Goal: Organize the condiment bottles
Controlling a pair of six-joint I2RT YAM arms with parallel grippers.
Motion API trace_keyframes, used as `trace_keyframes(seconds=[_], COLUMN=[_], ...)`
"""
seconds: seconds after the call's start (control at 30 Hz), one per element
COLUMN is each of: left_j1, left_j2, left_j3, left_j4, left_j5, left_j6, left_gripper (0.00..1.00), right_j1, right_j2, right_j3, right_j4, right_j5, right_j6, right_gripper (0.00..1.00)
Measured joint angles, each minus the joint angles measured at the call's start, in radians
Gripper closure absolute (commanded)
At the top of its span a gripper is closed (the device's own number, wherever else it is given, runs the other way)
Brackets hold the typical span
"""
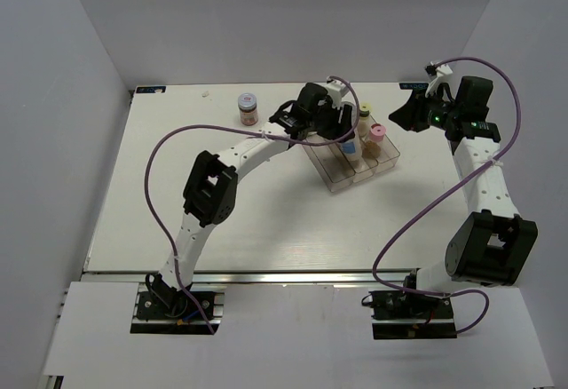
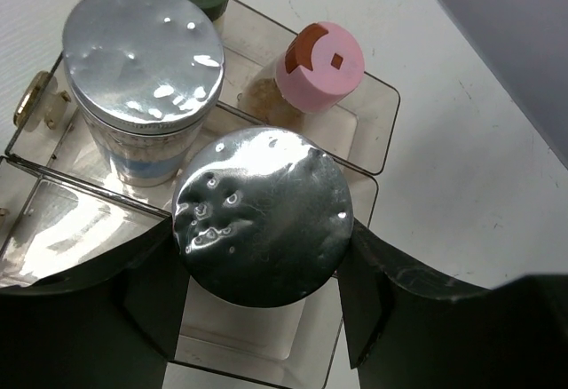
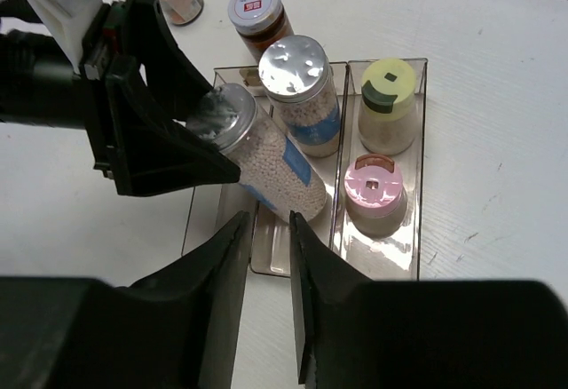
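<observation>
From above, the left arm is seen stretched across the bench (image 1: 266,220), wrist bent down so that the left tool (image 1: 328,127) sits over the clear tray (image 1: 337,183). The right tool (image 1: 411,114) is held off to one side, probably to leave the lanes free. Two brown jars stand outside the tray.

In the left wrist view, a silver-capped bottle (image 2: 262,216) is clamped between both fingers, beside an upright silver-capped twin (image 2: 142,60).

In the right wrist view the clamped bottle is seen tilted, its base dipping into the tray, likely so it can be stood up. Which compartment cannot be told. The right tool's fingers (image 3: 226,273) are slightly apart and empty.
</observation>
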Motion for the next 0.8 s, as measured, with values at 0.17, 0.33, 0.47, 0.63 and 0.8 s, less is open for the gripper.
trace_keyframes(seconds=[0.17,0.33,0.47,0.63,0.8], left_j1=[-0.01,-0.018,-0.021,-0.024,-0.024], left_j2=[0.034,0.045,0.044,0.037,0.006], left_j3=[0.006,0.008,0.015,0.017,0.014], left_j4=[0.0,-0.011,-0.005,0.005,0.004], left_j5=[-0.005,-0.005,0.0,0.006,0.005], left_j6=[-0.001,0.0,-0.006,-0.017,-0.025], left_gripper=[0.35,0.2,0.08,0.04,0.04], right_j1=[0.0,0.0,0.0,0.0,0.0], right_j2=[0.0,0.0,0.0,-0.002,-0.002], right_j3=[0.0,0.0,0.0,-0.019,-0.027], right_j4=[0.001,0.001,0.001,0.015,0.028], right_j5=[0.0,0.0,-0.005,-0.045,-0.107], right_j6=[0.003,0.006,0.003,-0.027,-0.072], right_gripper=[0.67,0.61,0.39,0.33,0.44])
